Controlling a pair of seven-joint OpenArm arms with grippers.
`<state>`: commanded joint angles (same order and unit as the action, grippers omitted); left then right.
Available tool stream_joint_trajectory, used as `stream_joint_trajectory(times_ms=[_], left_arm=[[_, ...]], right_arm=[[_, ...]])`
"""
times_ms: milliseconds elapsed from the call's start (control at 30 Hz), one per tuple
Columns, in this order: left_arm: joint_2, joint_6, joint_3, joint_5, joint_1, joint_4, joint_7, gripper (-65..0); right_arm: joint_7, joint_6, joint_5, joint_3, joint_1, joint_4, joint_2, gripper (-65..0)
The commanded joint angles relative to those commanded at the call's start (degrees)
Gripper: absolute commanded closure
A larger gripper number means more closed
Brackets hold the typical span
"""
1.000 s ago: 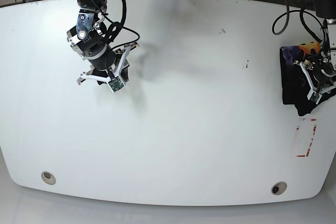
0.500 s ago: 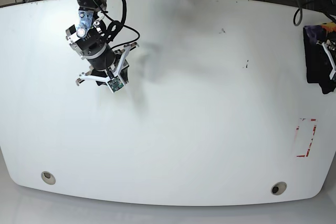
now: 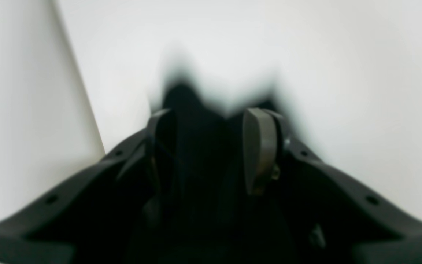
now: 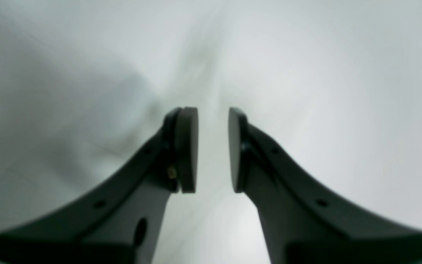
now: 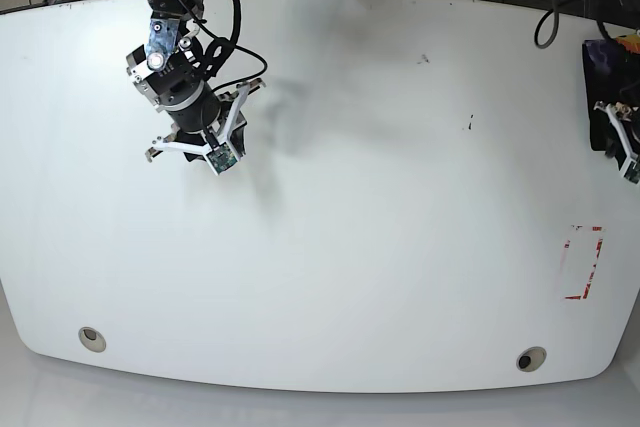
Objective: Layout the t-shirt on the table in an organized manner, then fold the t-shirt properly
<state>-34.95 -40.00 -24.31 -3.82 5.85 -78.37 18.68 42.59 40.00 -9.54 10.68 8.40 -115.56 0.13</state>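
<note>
Left wrist view shows my left gripper [image 3: 211, 146] clenched on the printed black soft cloth t-shirt [image 3: 200, 121], which bunches between my pads and juts just beyond their tips; in the base view that bundle [image 5: 603, 97] hangs at the far edge of the large white smooth table [image 5: 380, 197], beside my claw; my right gripper [image 4: 213, 150] hovers released over bare tabletop, holding nothing, well apart from the cloth; I judge the layout barely begun; to do it well I should carry the bundle inward toward the middle, set it down low, and let the free claw find a 2nd edge before spreading.
</note>
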Motion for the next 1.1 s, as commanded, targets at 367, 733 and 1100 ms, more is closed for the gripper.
stream_joint_trajectory(times_ms=[367,733,1100], left_arm=[[15.5,11.0,0.3,-0.1,-1.4,-2.3,-23.9,-26.8],[29.3,15.2,1.6,-0.4,12.0,-14.0,-32.9,-26.8],[36.7,15.2,5.8,-0.1,40.2,-30.2,-32.9,-26.8]], right_arm=[[-18.4,0.00,0.0,1.3,1.8,3.1,0.3,-13.6],[-34.7,-1.10,0.5,9.8,11.0,7.7,0.7,-13.6],[-38.4,-1.45,11.4,12.4,31.4,4.1,-0.6,-13.6]])
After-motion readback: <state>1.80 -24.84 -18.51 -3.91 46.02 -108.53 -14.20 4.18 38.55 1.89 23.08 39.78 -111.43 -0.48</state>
